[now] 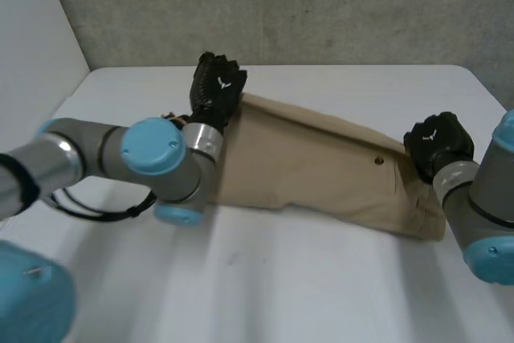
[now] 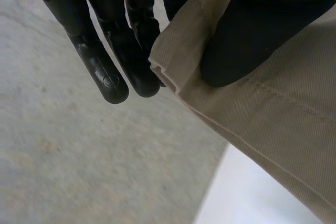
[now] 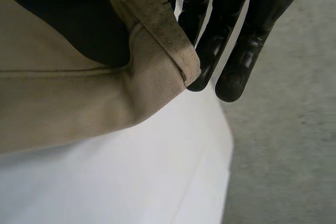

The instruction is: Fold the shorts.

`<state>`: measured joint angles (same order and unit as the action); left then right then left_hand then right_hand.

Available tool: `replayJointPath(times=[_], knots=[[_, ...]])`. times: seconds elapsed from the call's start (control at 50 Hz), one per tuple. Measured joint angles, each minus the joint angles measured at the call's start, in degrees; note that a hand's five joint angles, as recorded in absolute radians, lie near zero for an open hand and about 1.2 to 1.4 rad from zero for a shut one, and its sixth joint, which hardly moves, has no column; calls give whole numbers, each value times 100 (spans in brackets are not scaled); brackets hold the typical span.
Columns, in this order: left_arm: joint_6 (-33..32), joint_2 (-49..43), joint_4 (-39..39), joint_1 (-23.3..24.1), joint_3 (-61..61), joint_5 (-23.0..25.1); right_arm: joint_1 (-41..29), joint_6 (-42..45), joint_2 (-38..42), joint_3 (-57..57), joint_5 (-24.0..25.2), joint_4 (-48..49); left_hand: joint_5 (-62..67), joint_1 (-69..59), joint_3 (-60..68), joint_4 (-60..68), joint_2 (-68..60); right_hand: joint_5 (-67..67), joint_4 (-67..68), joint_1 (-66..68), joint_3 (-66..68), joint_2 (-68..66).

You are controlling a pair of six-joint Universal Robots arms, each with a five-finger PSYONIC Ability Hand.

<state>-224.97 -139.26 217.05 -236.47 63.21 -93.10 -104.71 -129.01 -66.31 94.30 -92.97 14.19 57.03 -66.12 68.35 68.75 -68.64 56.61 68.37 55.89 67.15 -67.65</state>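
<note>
While the khaki shorts [image 1: 321, 170] hang stretched between the hands above the white bench [image 1: 281, 279], the left hand [image 1: 217, 90] pinches one end's far corner, thumb on top of the cloth and straight fingers behind it; the right hand [image 1: 438, 144] clamps the hemmed corner at the opposite end the same way.
</note>
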Motion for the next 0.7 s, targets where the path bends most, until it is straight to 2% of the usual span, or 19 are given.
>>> replayJointPath(times=[0.02, 0.08, 0.12, 0.18, 0.2, 0.22, 0.24, 0.26, 0.28, 0.32, 0.36, 0.38, 0.5, 0.52, 0.56, 0.58, 0.6, 0.62, 0.7], knots=[[-104, -398, 184, 17, -514, 47, 16, 8, 84, -23, -7, 180, 0, 0, 0, 0, 0, 0, 0, 0, 0, 0], [-194, -919, 312, 43, -1150, 77, 59, 42, 580, -282, -91, 820, 0, 0, 0, 0, 0, 0, 0, 0, 0, 0], [-212, -1133, 335, 59, -1370, 90, 60, 45, 724, -385, -135, 900, 0, 0, 0, 0, 0, 0, 0, 0, 0, 0], [-225, -1609, 369, 120, -1792, 142, 47, 39, 1037, -641, -267, 984, -648, 688, -778, -815, 808, 0, 0, 0, 0, 0], [-223, -1736, 389, 149, -1881, 165, 38, 30, 1121, -719, -324, 984, -1377, 1498, -1512, -1564, 1676, -1533, -1623, -1561, -1623, 1638], [-220, -1812, 410, 173, -1927, 181, 32, 20, 1171, -767, -367, 979, -2194, 2434, -2435, -2385, 2499, -1864, -1969, -2019, -2079, 2113], [-216, -1887, 443, 200, -1967, 198, 27, 12, 1203, -798, -401, 974, -2194, 2434, -2435, -2385, 2499, -3106, -3229, -3231, -3223, 3274], [-212, -1930, 484, 222, -1980, 206, 21, -13, 1242, -842, -457, 964, -4318, 4755, -4384, -4504, 4470, -3106, -3229, -3231, -3223, 3274], [-205, -1963, 559, 255, -1973, 213, 19, -54, 1252, -860, -507, 952, -5056, 5370, -5157, -5274, 5232, -4638, -4782, -4193, -4729, 4807], [-202, -1967, 600, 268, -1962, 212, 19, -79, 1247, -861, -528, 947, -5056, 5370, -5157, -5274, 5232, -4638, -4782, -4193, -4729, 4807], [-187, -1875, 828, 320, -1807, 164, 30, -298, 1075, -783, -579, 922, -5425, 5525, -5568, -5662, 5620, -4638, -4782, -4193, -4729, 4807], [-181, -1791, 913, 330, -1712, 121, 39, -412, 951, -720, -577, 913, -5456, 5525, -5634, -5725, 5703, -5330, -5509, -4436, -5495, 5521], [-131, -1172, 1150, 306, -1125, -162, 96, -966, 142, -325, -396, 756, -5455, 5525, -5634, -5725, 5703, -5336, -5505, -4436, -5495, 5521], [-37, -717, 1174, 240, -708, -327, 191, -1228, -317, -74, -179, 408, -5456, 5525, -5634, -5725, 5703, -5336, -5509, -4436, -5495, 5521], [9, -545, 1170, 211, -542, -381, 227, -1299, -443, -2, -103, 276, -5455, 5525, -5634, -5725, 5703, -5336, -5509, -4436, -5495, 5521], [162, -115, 1150, 141, -114, -488, 276, -1377, -575, 80, -4, 95, -5455, 5525, -5634, -5725, 5703, -5336, -5509, -4436, -5495, 5521], [301, 186, 1117, 93, 203, -540, 412, -1577, -823, 276, 268, -414, -5456, 5525, -5634, -5725, 5703, -5336, -5509, -4436, -5495, 5521], [301, 186, 1117, 93, 203, -540, 412, -1577, -823, 276, 268, -414, -5456, 5525, -5634, -5725, 5703, -5336, -5509, -4436, -5495, 5521], [1011, 1234, 842, -21, 1423, -553, 728, -2063, -1043, 641, 891, -1339, -5456, 5525, -5634, -5725, 5703, -5336, -5505, -4436, -5495, 5521]])
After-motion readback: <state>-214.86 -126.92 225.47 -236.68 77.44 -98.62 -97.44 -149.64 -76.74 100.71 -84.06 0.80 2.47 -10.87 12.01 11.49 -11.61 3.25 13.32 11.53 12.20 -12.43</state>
